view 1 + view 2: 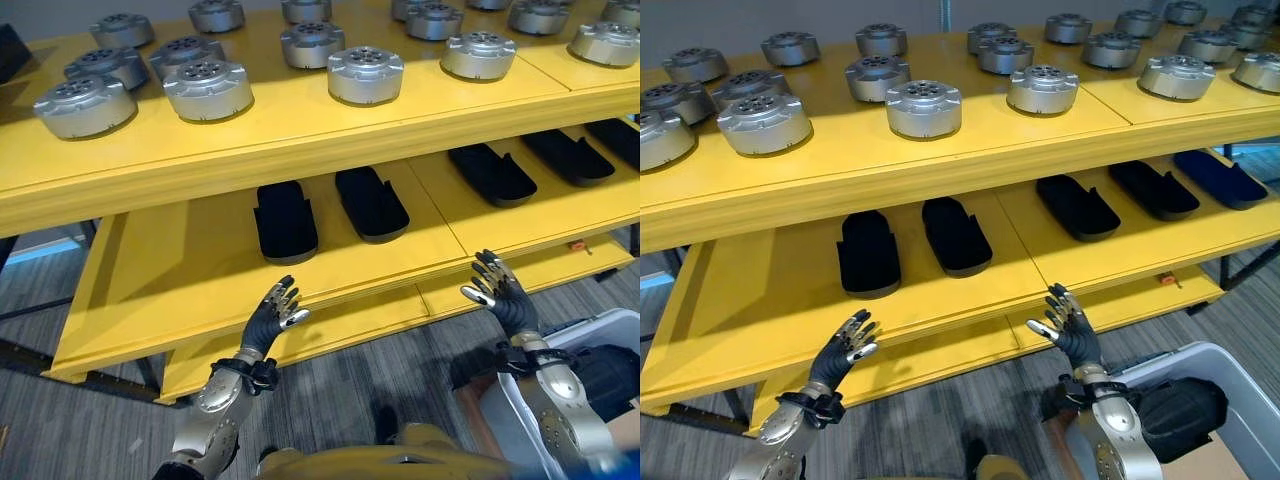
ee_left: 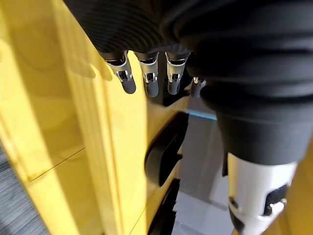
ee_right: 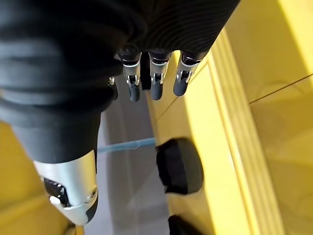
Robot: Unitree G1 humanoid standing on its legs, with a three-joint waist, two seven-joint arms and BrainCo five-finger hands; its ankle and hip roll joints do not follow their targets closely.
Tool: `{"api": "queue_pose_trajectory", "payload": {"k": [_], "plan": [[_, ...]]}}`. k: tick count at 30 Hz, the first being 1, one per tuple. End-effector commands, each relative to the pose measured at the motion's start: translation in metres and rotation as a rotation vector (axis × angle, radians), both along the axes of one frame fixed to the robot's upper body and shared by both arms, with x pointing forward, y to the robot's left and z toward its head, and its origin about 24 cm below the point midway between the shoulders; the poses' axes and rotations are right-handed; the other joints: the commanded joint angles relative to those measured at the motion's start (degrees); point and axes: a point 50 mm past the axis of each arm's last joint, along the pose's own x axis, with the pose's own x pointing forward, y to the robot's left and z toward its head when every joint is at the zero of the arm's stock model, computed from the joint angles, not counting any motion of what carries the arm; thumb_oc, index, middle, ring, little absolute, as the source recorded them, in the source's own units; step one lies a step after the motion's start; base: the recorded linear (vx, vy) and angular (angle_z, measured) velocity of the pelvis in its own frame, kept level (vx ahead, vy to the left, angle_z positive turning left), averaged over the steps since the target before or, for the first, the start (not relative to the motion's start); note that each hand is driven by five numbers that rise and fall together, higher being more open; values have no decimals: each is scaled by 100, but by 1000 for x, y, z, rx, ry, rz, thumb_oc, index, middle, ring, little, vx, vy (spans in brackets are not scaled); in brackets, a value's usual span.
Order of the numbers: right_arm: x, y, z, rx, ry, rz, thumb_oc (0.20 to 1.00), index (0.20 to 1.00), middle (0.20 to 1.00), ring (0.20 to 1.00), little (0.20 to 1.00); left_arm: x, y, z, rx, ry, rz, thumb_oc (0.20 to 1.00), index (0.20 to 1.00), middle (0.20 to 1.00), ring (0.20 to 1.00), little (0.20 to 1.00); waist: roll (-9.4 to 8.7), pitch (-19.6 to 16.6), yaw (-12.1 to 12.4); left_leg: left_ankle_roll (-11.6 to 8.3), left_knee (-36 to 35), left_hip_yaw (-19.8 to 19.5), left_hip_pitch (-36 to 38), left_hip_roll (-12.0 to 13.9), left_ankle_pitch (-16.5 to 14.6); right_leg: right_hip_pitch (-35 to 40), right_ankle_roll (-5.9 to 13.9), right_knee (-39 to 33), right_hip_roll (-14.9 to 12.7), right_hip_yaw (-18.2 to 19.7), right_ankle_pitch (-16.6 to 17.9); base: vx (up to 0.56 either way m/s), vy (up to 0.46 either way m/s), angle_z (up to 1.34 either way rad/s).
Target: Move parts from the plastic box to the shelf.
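Observation:
Several flat black parts lie on the yellow shelf's (image 1: 180, 270) middle level; two of them, black part (image 1: 285, 220) and black part (image 1: 370, 202), sit side by side near its middle, others further right (image 1: 490, 172). A grey plastic box (image 1: 1225, 375) stands at the lower right with a black part (image 1: 1175, 412) inside it. My left hand (image 1: 272, 312) hovers open in front of the shelf's front edge, holding nothing. My right hand (image 1: 503, 290) is also open and empty, raised before the shelf edge, above the box. In the wrist views the fingers (image 2: 149, 81) and fingers (image 3: 156, 81) hang relaxed.
Several round silver metal parts (image 1: 208, 88) stand on the top level of the shelf. A lower yellow level (image 1: 350, 325) juts out beneath the hands. Grey carpet floor (image 1: 90, 420) lies in front of the shelf.

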Motion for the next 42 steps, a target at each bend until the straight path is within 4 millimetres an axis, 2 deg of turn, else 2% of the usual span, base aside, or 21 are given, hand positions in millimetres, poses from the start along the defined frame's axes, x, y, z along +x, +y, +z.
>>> {"api": "queue_pose_trajectory", "payload": {"k": [1, 3, 4, 5, 7, 9, 16, 23, 25, 26, 27, 29, 30, 32, 33, 34, 35, 36, 39, 40, 42], "plan": [[15, 4, 26, -48, -136, 54, 1000, 1000, 1000, 1000, 1000, 4, 10, 18, 21, -108, 24, 1000, 1000, 1000, 1000, 1000, -95, -13, 89, 286, -441, -1299, -527, -1072, 412, 234, 541, -464, 152, 244, 333, 57, -37, -68], [19, 11, 23, -31, -133, 77, 1000, 1000, 1000, 1000, 1000, 2, 9, 17, 20, -108, 41, 1000, 1000, 1000, 1000, 1000, -103, -48, 213, 507, -488, -2117, -523, -1579, 287, 252, 545, -556, 321, 618, 432, 65, -13, -107], [24, 17, 23, -23, -138, 98, 1000, 1000, 1000, 1000, 1000, 0, 13, 17, 13, -109, 70, 1000, 1000, 1000, 1000, 1000, -123, -32, 327, 571, -341, -2850, -632, -1978, 243, 232, 538, -529, 437, 942, 440, 51, 45, -155], [25, 19, 23, -8, -142, 101, 1000, 1000, 1000, 1000, 1000, 0, 14, 18, 8, -113, 90, 1000, 1000, 1000, 1000, 1000, -137, -47, 359, 629, -284, -3065, -602, -2088, 186, 239, 556, -519, 496, 1106, 431, 59, 64, -173], [24, 22, 21, 10, -132, 102, 1000, 1000, 1000, 1000, 1000, 1, 17, 21, 21, -133, 91, 1000, 1000, 1000, 1000, 1000, -159, -145, 334, 620, -523, -2673, -364, -1897, 237, 354, 538, -542, 531, 1167, 428, 113, 107, -156], [21, 23, 20, 34, -127, 102, 1000, 1000, 1000, 1000, 1000, -4, 23, 21, 20, -127, 118, 1000, 1000, 1000, 1000, 1000, -199, -260, 325, 691, -713, -2535, -169, -1816, 204, 427, 584, -603, 535, 1287, 430, 118, 103, -98], [21, 31, 16, 45, -102, 146, 1000, 1000, 1000, 1000, 1000, -11, 28, 22, 14, -124, 133, 1000, 1000, 1000, 1000, 1000, -224, -318, 259, 814, -819, -1933, 74, -1727, 38, 394, 715, -538, 533, 1804, 544, 26, 94, -56], [38, 54, 30, 78, -169, 212, 1000, 1000, 1000, 1000, 1000, 0, 23, 28, 17, -155, 123, 1000, 1000, 1000, 1000, 1000, -175, -132, 129, 907, -635, -1200, -1, -1698, -176, -104, 938, -107, 677, 2637, 710, -34, 112, -56], [43, 64, 36, 91, -194, 246, 1000, 1000, 1000, 1000, 1000, 4, 25, 31, 36, -172, 134, 1000, 1000, 1000, 1000, 1000, -180, -16, 144, 942, -583, -1001, -61, -1640, -221, -379, 1030, 218, 747, 2682, 699, -106, 79, -77], [47, 71, 40, 98, -214, 265, 1000, 1000, 1000, 1000, 1000, 6, 29, 34, 50, -187, 149, 1000, 1000, 1000, 1000, 1000, -166, 65, 245, 942, -596, -828, -67, -1575, -243, -570, 1098, 464, 646, 2283, 642, -90, 33, -95], [49, 75, 42, 107, -225, 276, 1000, 1000, 1000, 1000, 1000, 8, 32, 37, 58, -197, 161, 1000, 1000, 1000, 1000, 1000, -140, 120, 351, 909, -637, -702, -48, -1503, -250, -662, 1147, 556, 361, 1615, 581, -59, 21, -131], [49, 82, 44, 117, -232, 286, 1000, 1000, 1000, 1000, 1000, 9, 35, 40, 64, -204, 177, 1000, 1000, 1000, 1000, 1000, -50, 170, 480, 842, -732, -470, 118, -1315, -306, -593, 1023, 600, -374, 240, 440, 6, -8, -159], [50, 83, 43, 108, -229, 291, 1000, 1000, 1000, 1000, 1000, 9, 35, 39, 61, -200, 179, 1000, 1000, 1000, 1000, 1000, -32, 149, 481, 823, -765, -359, 183, -1249, -322, -617, 973, 585, -631, -76, 536, 33, -21, -118], [54, 86, 43, 97, -224, 297, 1000, 1000, 1000, 1000, 1000, 11, 36, 39, 59, -196, 191, 1000, 1000, 1000, 1000, 1000, -40, 184, 486, 818, -779, -249, 310, -1214, -379, -633, 1041, 477, -953, -275, 745, 37, -27, -70], [54, 87, 43, 97, -224, 297, 1000, 1000, 1000, 1000, 1000, 12, 37, 39, 59, -196, 191, 1000, 1000, 1000, 1000, 1000, -39, 203, 487, 820, -782, -248, 331, -1213, -380, -602, 1044, 453, -950, -277, 757, 57, -68, -64], [57, 87, 44, 86, -223, 291, 1000, 1000, 1000, 1000, 1000, 11, 37, 39, 51, -195, 206, 1000, 1000, 1000, 1000, 1000, -64, 234, 495, 814, -774, -152, 447, -1205, -454, -670, 1167, 332, -1269, -354, 1101, 55, -90, -59], [58, 86, 45, 87, -227, 285, 1000, 1000, 1000, 1000, 1000, 11, 38, 38, 46, -189, 215, 1000, 1000, 1000, 1000, 1000, -107, 221, 499, 803, -768, -71, 485, -1216, -496, -652, 1228, 227, -1417, -442, 1253, 129, -125, -42], [58, 85, 47, 91, -234, 281, 1000, 1000, 1000, 1000, 1000, 11, 38, 36, 41, -184, 222, 1000, 1000, 1000, 1000, 1000, -120, 200, 492, 770, -779, -71, 601, -1201, -618, -584, 1315, 201, -1448, -476, 1274, 85, -119, -41], [55, 81, 45, 97, -225, 275, 1000, 1000, 1000, 1000, 1000, 12, 35, 31, 29, -164, 227, 1000, 1000, 1000, 1000, 1000, -379, 18, 411, 725, -706, 2, 623, -1303, -693, -305, 1309, -231, -1359, -461, 1392, 153, -235, -14], [56, 75, 47, 83, -233, 261, 1000, 1000, 1000, 1000, 1000, 14, 31, 30, 7, -161, 228, 1000, 1000, 1000, 1000, 1000, -366, -103, 327, 630, -578, -26, 660, -1124, -742, -259, 1242, -195, -1173, -373, 1262, 271, -367, 9], [55, 69, 47, 73, -231, 245, 1000, 1000, 1000, 1000, 1000, 15, 27, 31, -4, -165, 212, 1000, 1000, 1000, 1000, 1000, -326, -140, 276, 550, -537, -6, 731, -954, -769, -174, 1149, -160, -1030, -395, 1027, 199, -284, -20]]}}
